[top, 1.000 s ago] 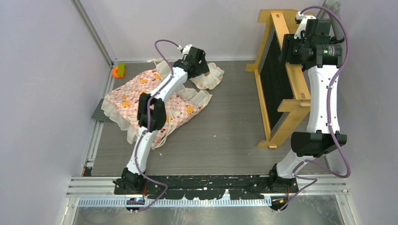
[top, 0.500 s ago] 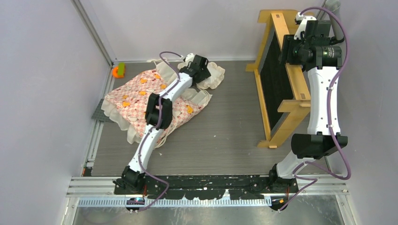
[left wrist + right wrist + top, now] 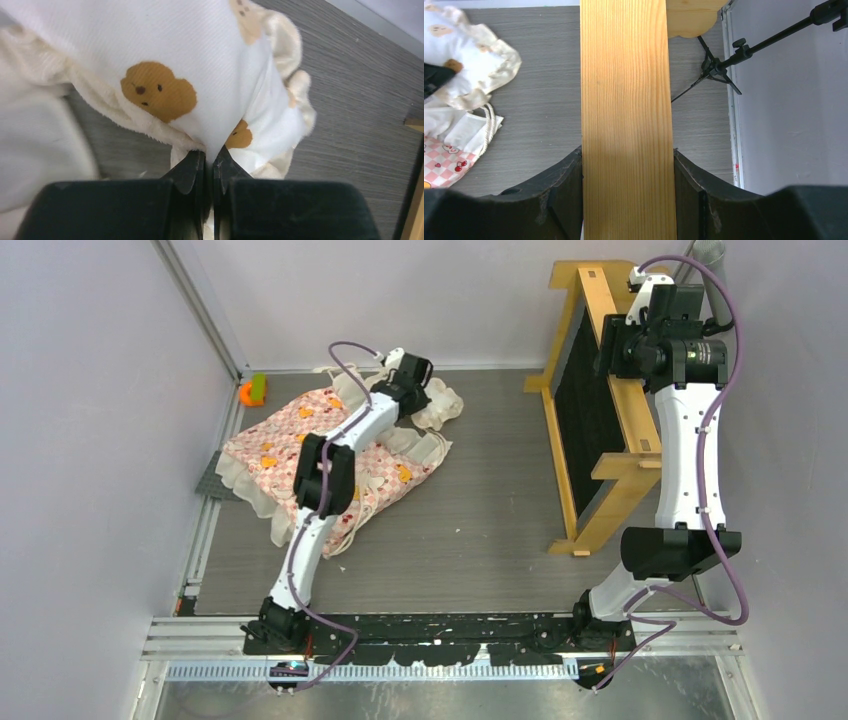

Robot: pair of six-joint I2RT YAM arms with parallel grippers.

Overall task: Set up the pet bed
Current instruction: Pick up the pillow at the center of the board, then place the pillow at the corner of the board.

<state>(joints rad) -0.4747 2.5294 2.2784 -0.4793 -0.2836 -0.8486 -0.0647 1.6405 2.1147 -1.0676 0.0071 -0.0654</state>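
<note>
The pet bed's light-wood frame [image 3: 630, 412] stands tipped on its side at the right, its dark base [image 3: 585, 400] facing left. My right gripper [image 3: 625, 345] is shut on a wooden rail [image 3: 626, 100] of that frame, with a finger pressed on each side [image 3: 626, 160]. The pink checkered mattress [image 3: 270, 455] lies on the table at the left, apart from the frame. At the mattress's far right corner lies a cream ruffled pillow [image 3: 440, 405] with brown bear faces [image 3: 200, 75]. My left gripper [image 3: 209, 157] is shut on a pinch of its fabric.
An orange and green toy [image 3: 252, 391] sits in the far left corner. Grey walls close in on the left, back and right. A black tripod stand [image 3: 719, 62] lies beyond the frame by the right wall. A dark mat [image 3: 215, 480] peeks out left of the mattress.
My left gripper reached over the pillow, closed on it and drew it slightly left. The right arm and the frame have not moved.
</note>
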